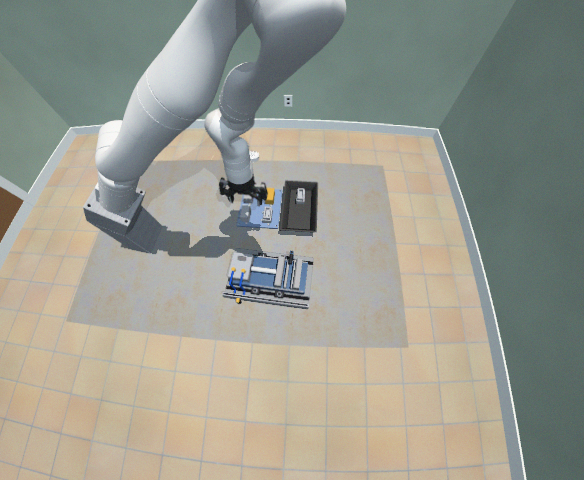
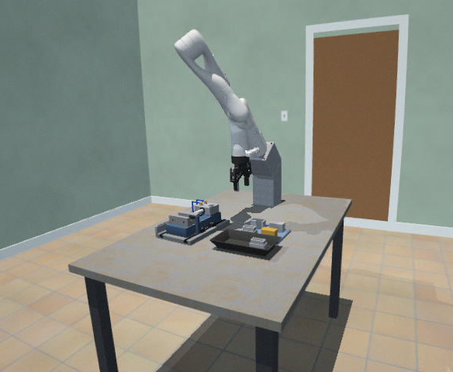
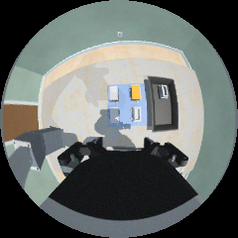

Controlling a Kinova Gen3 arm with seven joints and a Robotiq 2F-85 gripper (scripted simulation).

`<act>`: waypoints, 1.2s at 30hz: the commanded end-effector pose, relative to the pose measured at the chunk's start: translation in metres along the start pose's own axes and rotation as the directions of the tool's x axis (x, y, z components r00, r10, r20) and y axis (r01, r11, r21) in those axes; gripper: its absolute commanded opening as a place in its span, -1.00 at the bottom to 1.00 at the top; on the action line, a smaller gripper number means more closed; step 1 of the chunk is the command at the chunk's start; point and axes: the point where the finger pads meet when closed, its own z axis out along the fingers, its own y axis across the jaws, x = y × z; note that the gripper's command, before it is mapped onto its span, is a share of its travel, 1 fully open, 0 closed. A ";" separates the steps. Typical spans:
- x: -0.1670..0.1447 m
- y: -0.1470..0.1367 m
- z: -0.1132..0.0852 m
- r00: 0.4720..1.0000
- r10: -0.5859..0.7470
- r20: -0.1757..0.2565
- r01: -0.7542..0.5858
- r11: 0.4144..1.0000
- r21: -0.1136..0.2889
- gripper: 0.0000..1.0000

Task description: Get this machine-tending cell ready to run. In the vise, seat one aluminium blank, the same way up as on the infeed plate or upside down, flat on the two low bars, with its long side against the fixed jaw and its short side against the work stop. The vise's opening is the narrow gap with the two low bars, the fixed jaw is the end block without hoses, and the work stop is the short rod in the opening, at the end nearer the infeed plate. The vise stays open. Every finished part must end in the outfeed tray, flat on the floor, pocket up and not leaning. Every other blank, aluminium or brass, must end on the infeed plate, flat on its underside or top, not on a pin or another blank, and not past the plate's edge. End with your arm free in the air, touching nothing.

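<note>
My gripper (image 1: 241,192) hangs open and empty high above the near-base corner of the blue infeed plate (image 1: 259,209). In the wrist view the plate (image 3: 126,105) holds an aluminium blank (image 3: 114,92), a brass blank (image 3: 135,91), a second grey blank (image 3: 114,115) in my shadow, and a pocketed finished part (image 3: 136,114). The dark outfeed tray (image 1: 298,206) beside the plate holds one finished part (image 1: 300,195). The vise (image 1: 269,279) stands nearer the front, and its opening (image 1: 287,271) looks empty. From the side, my gripper (image 2: 240,180) is well above the table.
My arm's base block (image 1: 114,209) stands on the table's left in the overhead view. The vise has blue hoses (image 1: 236,281) on its left end block. The tray (image 2: 244,241) has raised walls. The table's edges lie well beyond the fixtures.
</note>
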 end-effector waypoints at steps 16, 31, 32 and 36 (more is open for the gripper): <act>0.000 0.006 -0.002 1.000 0.016 0.001 -0.016 1.000 -0.021 1.00; 0.000 0.009 -0.004 1.000 0.024 0.002 -0.024 0.999 -0.032 1.00; 0.000 0.009 -0.004 1.000 0.026 0.002 -0.025 0.999 -0.034 1.00; 0.000 0.010 -0.004 1.000 0.028 0.002 -0.027 0.999 -0.036 1.00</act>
